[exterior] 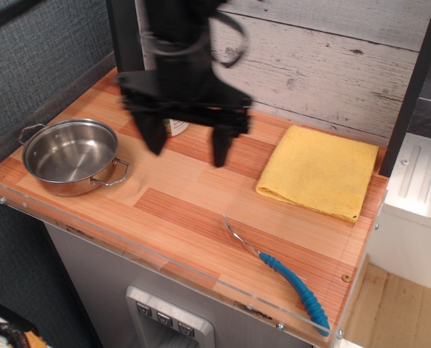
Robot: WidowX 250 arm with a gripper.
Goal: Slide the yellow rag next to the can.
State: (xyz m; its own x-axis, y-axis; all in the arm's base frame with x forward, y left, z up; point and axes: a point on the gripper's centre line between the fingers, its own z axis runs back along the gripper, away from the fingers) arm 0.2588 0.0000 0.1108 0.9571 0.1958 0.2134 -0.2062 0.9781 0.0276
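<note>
Even, soft light — gripper (pixel 187 147) motion-blurred (background sharp).
</note>
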